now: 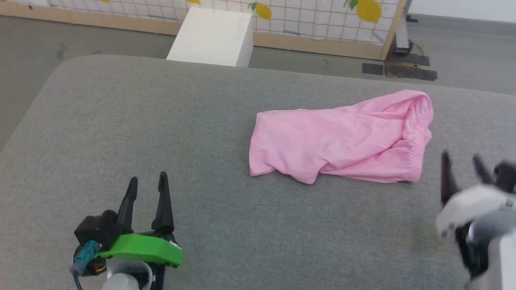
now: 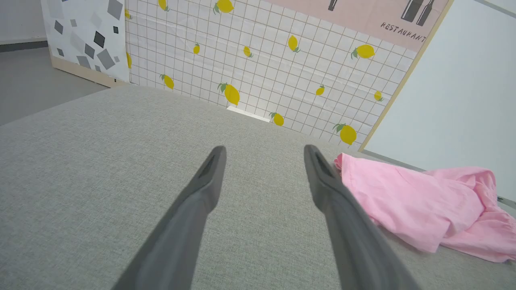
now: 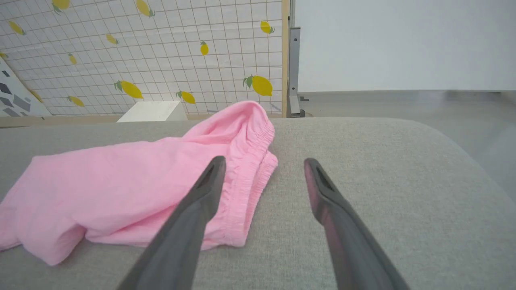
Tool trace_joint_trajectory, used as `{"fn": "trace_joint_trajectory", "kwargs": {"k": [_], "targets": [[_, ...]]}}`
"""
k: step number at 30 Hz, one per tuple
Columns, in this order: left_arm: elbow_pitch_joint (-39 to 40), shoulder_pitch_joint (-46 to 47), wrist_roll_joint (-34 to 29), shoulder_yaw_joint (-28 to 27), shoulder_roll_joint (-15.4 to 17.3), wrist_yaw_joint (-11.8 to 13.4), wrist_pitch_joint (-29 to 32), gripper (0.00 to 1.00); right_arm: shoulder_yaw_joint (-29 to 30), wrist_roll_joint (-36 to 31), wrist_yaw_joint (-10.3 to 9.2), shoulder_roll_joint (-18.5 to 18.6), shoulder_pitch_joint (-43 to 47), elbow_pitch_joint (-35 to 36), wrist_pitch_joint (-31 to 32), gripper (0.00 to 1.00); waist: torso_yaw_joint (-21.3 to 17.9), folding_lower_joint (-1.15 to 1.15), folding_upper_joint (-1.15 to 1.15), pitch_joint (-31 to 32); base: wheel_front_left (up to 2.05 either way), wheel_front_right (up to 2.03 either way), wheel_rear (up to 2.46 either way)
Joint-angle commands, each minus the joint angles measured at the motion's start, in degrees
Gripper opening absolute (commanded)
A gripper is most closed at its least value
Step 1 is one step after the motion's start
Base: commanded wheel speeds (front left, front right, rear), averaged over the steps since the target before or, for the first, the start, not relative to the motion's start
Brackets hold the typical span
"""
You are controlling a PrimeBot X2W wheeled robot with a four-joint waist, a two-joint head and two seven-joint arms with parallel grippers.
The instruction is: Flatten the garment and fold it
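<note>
The table's fabric cover under the crumpled garment (image 1: 338,137) looks soft, so dragging the cloth flat could bunch it further. A pinch at the doubled elastic hem may catch both layers. The lemon screen (image 1: 322,20) and white box (image 1: 213,36) stand well behind the garment and block nothing. The right end effector (image 1: 460,156), spread wide, is just beside its hem. The left end effector (image 1: 148,177), also wide, is well apart.

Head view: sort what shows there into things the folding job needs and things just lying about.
For the job: garment, left gripper, right gripper, grey table top under the garment.

Lying about: white box, lemon-print panel, dark floor plates.
</note>
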State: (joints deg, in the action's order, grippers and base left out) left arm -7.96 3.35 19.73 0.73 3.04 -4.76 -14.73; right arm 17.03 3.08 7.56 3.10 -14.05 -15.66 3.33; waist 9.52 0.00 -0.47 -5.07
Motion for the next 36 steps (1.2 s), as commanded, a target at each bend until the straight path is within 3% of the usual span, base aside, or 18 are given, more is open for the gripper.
{"fn": "trace_joint_trajectory", "kwargs": {"k": [1, 6, 11, 15, 20, 24, 31, 35, 36], "targets": [[0.2, -0.9, 0.1, 0.0, -0.2, 0.3, -0.3, 1.0, -1.1, 2.2, -0.08, -0.2, 3.2, 0.6, -0.8, 1.0, -1.3, 0.0, 0.47, 1.0, 0.0, 0.0, 0.0], [-0.1, -1.7, 0.4, 0.1, -0.2, 0.5, -0.3, 1.0, -3.0, 10.1, -0.08, -0.2, 11.5, 0.9, -3.1, 1.0, -3.2, 0.0, 0.47, 0.9, 0.0, 0.0, 0.0], [-2.2, 1.0, 0.5, 2.4, 0.2, -0.1, 0.9, 1.0, -4.4, 12.4, -0.08, -0.2, 13.6, 0.5, -4.6, 1.0, -5.0, 0.0, 0.47, -0.4, 0.0, 0.0, 0.0], [-6.1, 9.1, 1.2, 5.0, 0.7, -0.1, 11.6, 1.0, -5.3, 12.1, -0.08, -0.2, 12.3, 1.0, -5.0, 1.0, -6.2, 0.0, 0.47, -2.5, 0.0, 0.0, 0.0], [-13.4, 20.3, 2.7, 7.8, 1.0, 3.2, 34.0, 1.0, -6.2, 12.0, -0.08, -0.2, 10.3, 1.5, -5.2, 1.0, -8.4, 0.0, 0.47, -5.4, 0.0, 0.0, 0.0], [-16.8, 26.0, 1.9, 10.4, 1.6, 4.5, 46.4, 1.0, -6.2, 12.0, -0.08, -0.2, 9.4, 1.4, -5.7, 1.0, -10.2, 0.0, 0.47, -7.8, 0.0, 0.0, 0.0], [-20.3, 28.1, -1.4, 13.1, 4.6, 5.9, 52.8, 1.0, -6.4, 12.5, -0.08, -0.2, 8.4, 0.2, -7.4, 1.0, -12.8, 0.0, 0.47, -10.7, 0.0, 0.0, 0.0], [-21.4, 26.7, -1.2, 14.4, 4.6, 4.5, 52.8, 1.0, -6.2, 12.6, -0.08, -0.2, 8.0, -0.5, -8.3, 1.0, -13.0, 0.0, 0.47, -11.2, 0.0, 0.0, 0.0], [-21.8, 26.1, -0.7, 14.6, 4.3, 3.9, 53.1, 0.94, -6.1, 12.5, -0.08, -0.2, 7.9, -0.7, -8.4, 1.0, -12.9, 0.0, 0.47, -11.2, 0.0, 0.0, 0.0]]}}
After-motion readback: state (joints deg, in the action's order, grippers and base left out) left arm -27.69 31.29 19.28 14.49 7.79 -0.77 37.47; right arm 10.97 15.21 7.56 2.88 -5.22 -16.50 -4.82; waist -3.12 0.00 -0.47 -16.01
